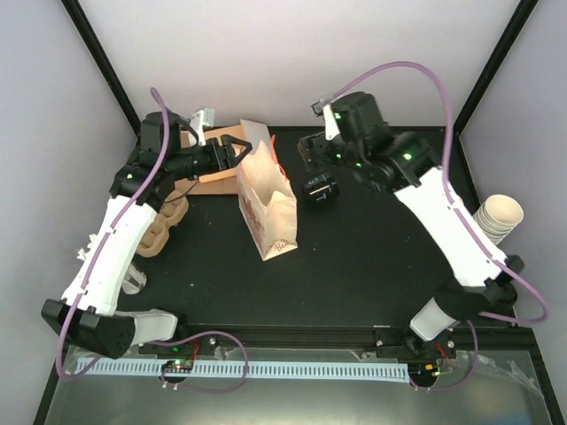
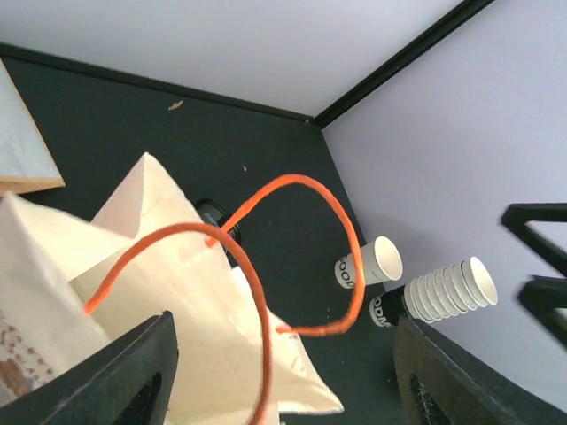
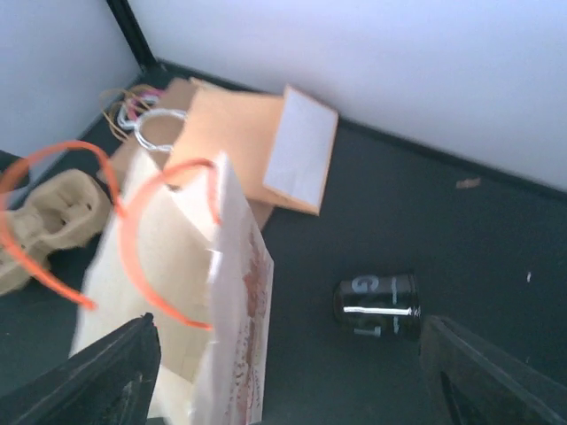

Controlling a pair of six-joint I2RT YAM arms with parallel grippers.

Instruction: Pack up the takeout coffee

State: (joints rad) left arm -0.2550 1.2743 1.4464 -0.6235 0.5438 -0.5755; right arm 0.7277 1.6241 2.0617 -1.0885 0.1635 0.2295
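The takeout coffee cup (image 2: 370,263), small, cream, with dark print, stands upright by the right wall, next to a stack of nested cups (image 2: 443,290). I cannot pick it out in the top view, only the stack (image 1: 496,217). A cream paper bag (image 1: 266,199) with orange handles (image 2: 341,257) stands mid-table. My left gripper (image 1: 235,146) is open and empty just above the bag's far top edge; the bag's mouth (image 2: 177,292) fills the space between its fingers (image 2: 115,372). My right gripper (image 1: 312,159) is open and empty, to the right of the bag (image 3: 204,292).
A black can (image 3: 376,305) lies on its side on the mat right of the bag, also in the top view (image 1: 321,190). Flat brown paper bags (image 3: 239,142) lie at the back. A moulded pulp cup carrier (image 1: 164,226) sits at the left, under the left arm.
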